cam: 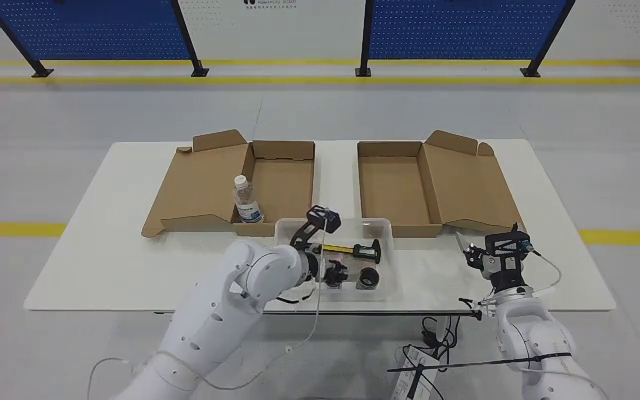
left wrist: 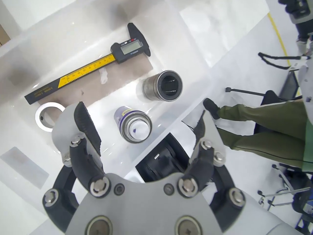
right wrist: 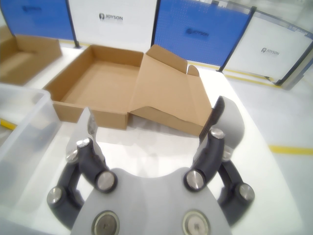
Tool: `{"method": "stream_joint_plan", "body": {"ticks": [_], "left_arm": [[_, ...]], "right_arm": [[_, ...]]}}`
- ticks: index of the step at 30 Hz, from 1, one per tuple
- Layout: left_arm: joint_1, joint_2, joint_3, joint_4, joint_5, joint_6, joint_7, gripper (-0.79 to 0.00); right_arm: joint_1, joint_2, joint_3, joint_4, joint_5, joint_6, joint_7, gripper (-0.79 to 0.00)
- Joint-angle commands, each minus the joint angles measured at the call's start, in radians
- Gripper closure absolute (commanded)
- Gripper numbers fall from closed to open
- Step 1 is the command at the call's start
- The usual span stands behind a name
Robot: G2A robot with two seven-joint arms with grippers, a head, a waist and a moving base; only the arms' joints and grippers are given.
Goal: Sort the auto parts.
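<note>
Left wrist view: left hand (left wrist: 141, 111) wide open, empty, over small can (left wrist: 133, 127) in clear bin (left wrist: 61, 37).

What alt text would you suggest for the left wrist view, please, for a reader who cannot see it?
The open left gripper hangs over a clear bin that holds a caliper, a bearing, a small can and a white ring. The can appears nearest the gripper, with the bearing just beyond it.
</note>
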Motion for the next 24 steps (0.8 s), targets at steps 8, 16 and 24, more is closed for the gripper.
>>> {"method": "stream_joint_plan", "body": {"ticks": [8, 16, 24], "left_arm": [[-0.019, -0.002, 0.017, 0.042, -0.008, 0.049, -0.04, -0.785], [-0.04, -0.006, 0.032, 0.094, -0.031, 0.069, -0.053, -0.785], [-0.056, -0.009, 0.054, 0.126, -0.016, 0.086, -0.052, -0.745]], "right_arm": [[0.0, 0.0, 0.0, 0.0, 0.0, 0.0, 0.0, -0.785], [0.0, 0.0, 0.0, 0.0, 0.0, 0.0, 0.0, -0.785], [0.0, 0.0, 0.0, 0.0, 0.0, 0.0, 0.0, -0.785]]}}
